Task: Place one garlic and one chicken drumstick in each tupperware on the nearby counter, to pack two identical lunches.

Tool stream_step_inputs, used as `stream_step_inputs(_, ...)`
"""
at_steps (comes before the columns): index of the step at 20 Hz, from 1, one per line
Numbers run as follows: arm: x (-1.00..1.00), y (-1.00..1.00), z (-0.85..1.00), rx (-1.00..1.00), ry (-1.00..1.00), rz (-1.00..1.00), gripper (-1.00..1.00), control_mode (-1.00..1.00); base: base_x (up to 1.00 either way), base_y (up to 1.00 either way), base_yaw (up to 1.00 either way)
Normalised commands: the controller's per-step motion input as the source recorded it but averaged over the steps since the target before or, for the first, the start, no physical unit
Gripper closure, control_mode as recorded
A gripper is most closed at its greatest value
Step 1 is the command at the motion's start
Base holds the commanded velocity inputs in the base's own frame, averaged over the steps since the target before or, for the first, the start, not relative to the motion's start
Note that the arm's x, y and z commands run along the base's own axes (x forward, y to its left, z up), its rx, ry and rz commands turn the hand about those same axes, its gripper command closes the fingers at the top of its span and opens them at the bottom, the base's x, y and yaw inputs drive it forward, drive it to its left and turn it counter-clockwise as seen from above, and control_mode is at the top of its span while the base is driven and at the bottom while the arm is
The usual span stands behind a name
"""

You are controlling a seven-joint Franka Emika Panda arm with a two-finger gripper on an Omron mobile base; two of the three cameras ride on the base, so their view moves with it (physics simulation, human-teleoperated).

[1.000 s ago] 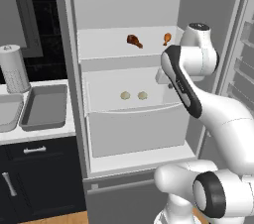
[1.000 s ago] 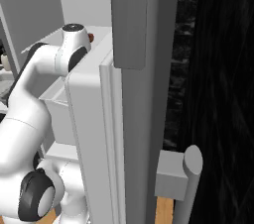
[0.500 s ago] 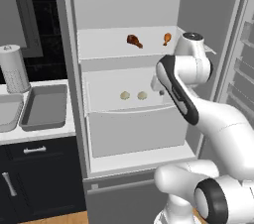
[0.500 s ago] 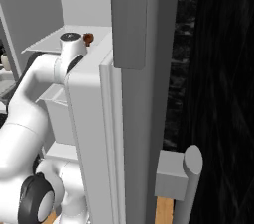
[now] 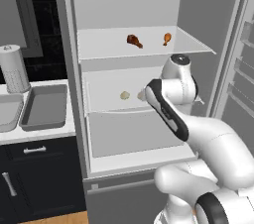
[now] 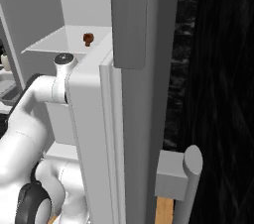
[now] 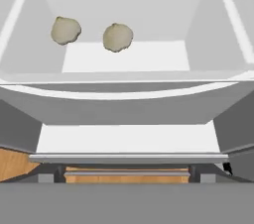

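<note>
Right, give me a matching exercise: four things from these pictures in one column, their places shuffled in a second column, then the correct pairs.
Things:
1. chicken drumsticks
2. garlic
3. tupperware
4. paper-towel roll

Places:
A. on the counter, at the back by the dark wall
B. on the upper fridge shelf
C. on the lower fridge shelf
D. on the counter, right beside the fridge

Pairs: 1-B, 2-C, 3-D, 4-A
</note>
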Motion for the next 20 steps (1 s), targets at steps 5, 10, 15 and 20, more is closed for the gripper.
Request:
stream_step_inputs(5, 0.59, 0.2, -0.15, 0.07, 0.02, -0.03, -1.0, -1.0, 0.0, 0.0, 0.0)
stream_step_inputs(10, 0.45, 0.01, -0.19, 0.02, 0.0, 0.0, -1.0, -1.0, 0.0, 0.0, 0.0)
stream_step_inputs(15, 0.42, 0.0, -0.26, 0.0, 0.0, 0.0, -1.0, -1.0, 0.0, 0.0, 0.0)
stream_step_inputs(20, 0.58, 0.02, -0.2, 0.0, 0.0, 0.0, -1.0, -1.0, 0.0, 0.0, 0.0)
